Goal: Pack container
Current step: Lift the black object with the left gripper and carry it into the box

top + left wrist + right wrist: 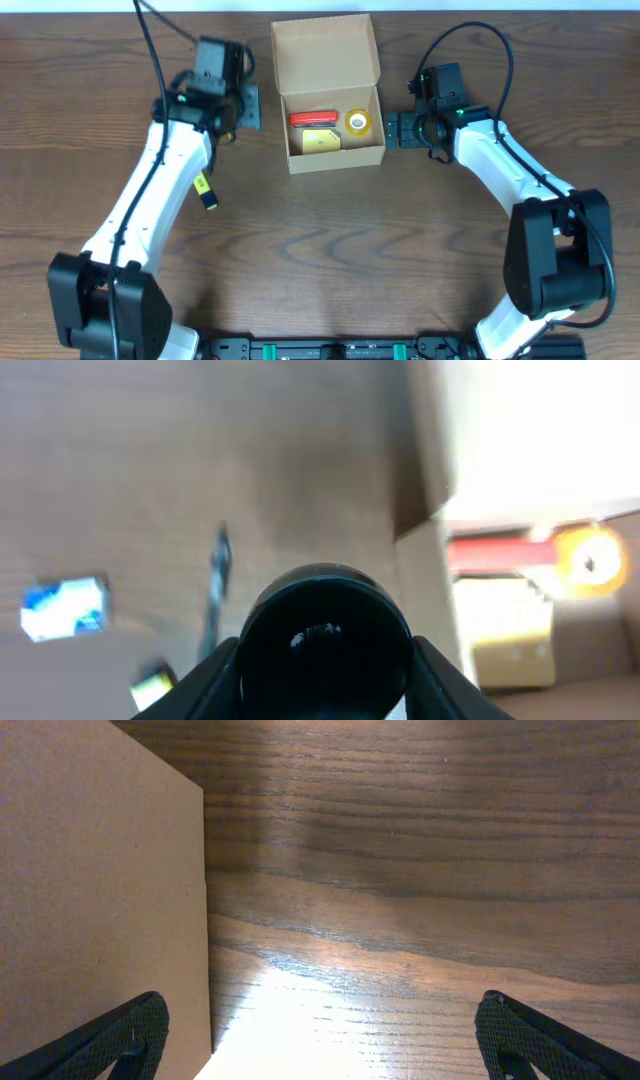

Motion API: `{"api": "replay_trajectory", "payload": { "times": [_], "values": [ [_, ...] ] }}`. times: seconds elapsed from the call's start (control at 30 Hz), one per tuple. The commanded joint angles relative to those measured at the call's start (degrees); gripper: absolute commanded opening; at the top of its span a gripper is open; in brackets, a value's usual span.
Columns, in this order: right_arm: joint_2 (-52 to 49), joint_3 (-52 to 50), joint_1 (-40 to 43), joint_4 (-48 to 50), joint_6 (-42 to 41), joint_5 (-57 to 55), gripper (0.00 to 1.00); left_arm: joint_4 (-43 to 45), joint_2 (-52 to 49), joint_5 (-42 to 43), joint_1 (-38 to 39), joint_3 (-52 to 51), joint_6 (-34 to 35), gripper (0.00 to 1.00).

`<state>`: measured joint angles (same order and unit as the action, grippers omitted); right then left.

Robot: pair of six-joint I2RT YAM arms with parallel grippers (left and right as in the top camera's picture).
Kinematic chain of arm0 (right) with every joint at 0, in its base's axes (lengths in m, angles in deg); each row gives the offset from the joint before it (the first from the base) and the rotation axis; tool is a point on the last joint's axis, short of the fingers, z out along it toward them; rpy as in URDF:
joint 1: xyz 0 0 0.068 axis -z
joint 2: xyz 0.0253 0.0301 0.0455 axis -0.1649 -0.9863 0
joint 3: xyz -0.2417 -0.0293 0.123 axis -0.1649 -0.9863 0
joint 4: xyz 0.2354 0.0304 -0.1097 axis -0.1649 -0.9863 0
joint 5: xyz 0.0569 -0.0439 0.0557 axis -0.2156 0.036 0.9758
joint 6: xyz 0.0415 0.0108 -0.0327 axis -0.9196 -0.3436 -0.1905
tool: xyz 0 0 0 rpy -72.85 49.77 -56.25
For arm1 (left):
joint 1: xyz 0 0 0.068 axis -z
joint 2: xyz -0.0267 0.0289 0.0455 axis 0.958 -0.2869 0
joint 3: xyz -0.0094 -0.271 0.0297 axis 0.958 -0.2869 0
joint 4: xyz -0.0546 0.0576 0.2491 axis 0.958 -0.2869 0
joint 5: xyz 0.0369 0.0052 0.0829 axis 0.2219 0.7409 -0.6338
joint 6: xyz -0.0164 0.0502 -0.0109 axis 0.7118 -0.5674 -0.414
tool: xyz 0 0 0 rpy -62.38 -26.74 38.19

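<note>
The tan cardboard container [330,155] stands open at the table's far middle, its flap lid [323,52] raised at the back. Inside lie a red item [312,118], a yellow block [320,141] and a yellow tape roll [358,122]. My left gripper [246,106] is just left of the container. In the left wrist view it [325,665] is shut on a black round object [325,630]. My right gripper [392,130] is open and empty beside the container's right wall. The right wrist view shows its jaws [325,1050] wide apart next to that wall [100,890].
A small yellow-and-black item [208,192] lies on the wood left of the container, beside my left arm. The blurred left wrist view shows a blue-and-white item [62,607], a yellow-green item [152,685] and a thin dark stick [216,585] on the table.
</note>
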<state>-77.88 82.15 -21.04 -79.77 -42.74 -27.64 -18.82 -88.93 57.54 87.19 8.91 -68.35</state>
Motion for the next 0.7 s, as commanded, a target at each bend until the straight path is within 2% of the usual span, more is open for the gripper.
{"api": "replay_trajectory", "payload": {
  "times": [0.0,0.17,0.53,0.67],
  "values": [
    [0.0,0.0,0.3,-0.1,-0.6,0.2,0.99,-0.3,-0.2,2.9,-0.4,4.0,-11.0,0.06],
    [0.0,0.0,0.3,-0.1,-0.6,0.2,0.99,2.8,-0.2,7.5,-0.3,4.5,-19.3,0.06],
    [0.0,0.0,0.3,-0.1,-0.6,0.2,0.99,9.2,-1.6,21.4,-0.2,4.5,-22.2,0.06],
    [0.0,0.0,0.3,-0.1,-0.6,0.2,0.99,10.9,-3.6,22.2,0.7,4.5,-30.5,0.06]
  ]
}}
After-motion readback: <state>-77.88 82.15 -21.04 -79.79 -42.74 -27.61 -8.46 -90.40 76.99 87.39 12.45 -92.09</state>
